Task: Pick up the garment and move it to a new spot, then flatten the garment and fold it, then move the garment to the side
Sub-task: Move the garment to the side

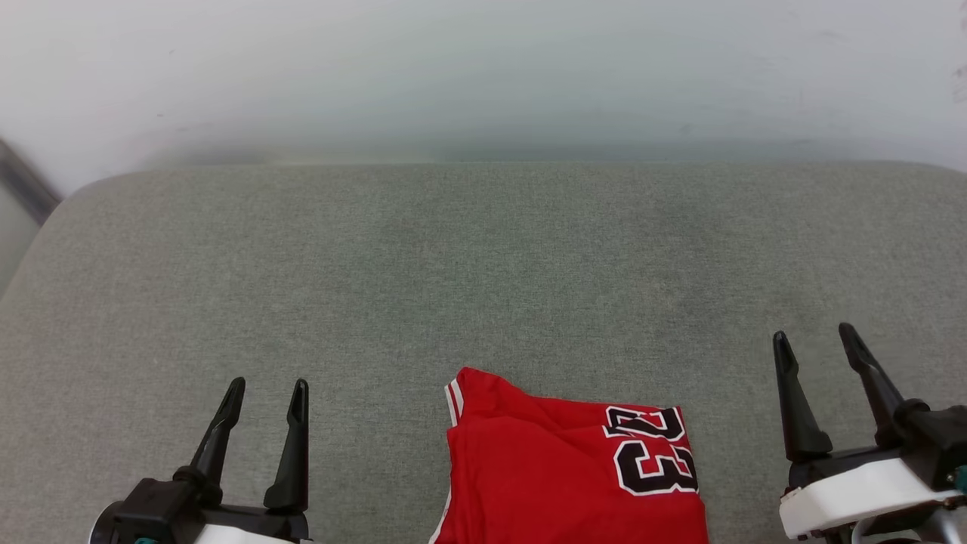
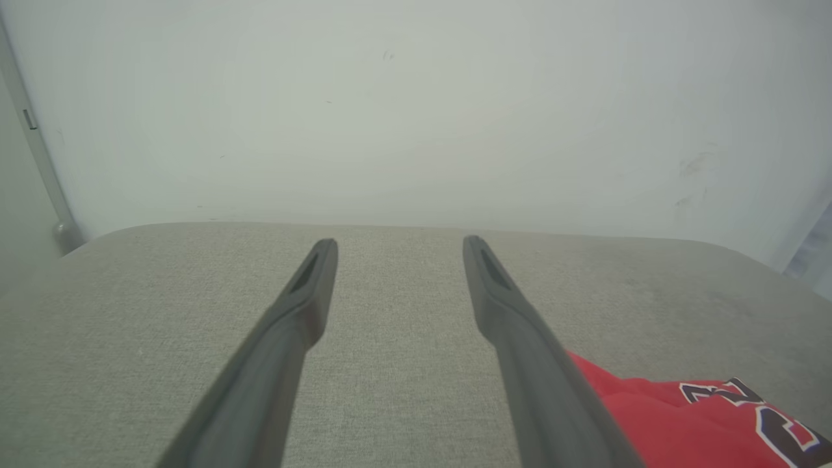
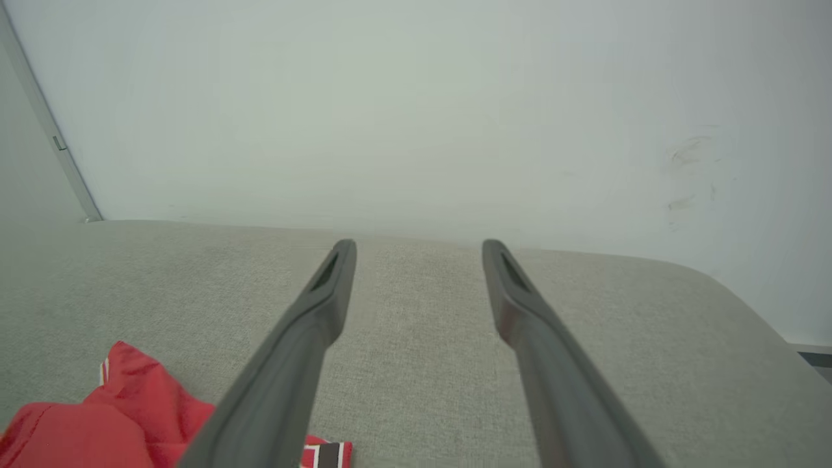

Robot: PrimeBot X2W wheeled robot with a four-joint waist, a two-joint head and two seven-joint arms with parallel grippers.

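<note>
The garment is a bright red jersey folded into a compact shape, with a black-and-white "23" on its right part and red-white stripe trim at its upper left corner. It lies on the grey cushion at the near middle, running off the bottom edge of the head view. My left gripper stands open to its left, nothing between its fingers. My right gripper stands open to its right, also empty. The garment sits lower right in the left wrist view, and the garment sits lower left in the right wrist view.
A wide grey fabric cushion stretches ahead, ending at a pale wall. A dark strip runs at the far left corner. The cushion's rounded corners curve off at both far sides.
</note>
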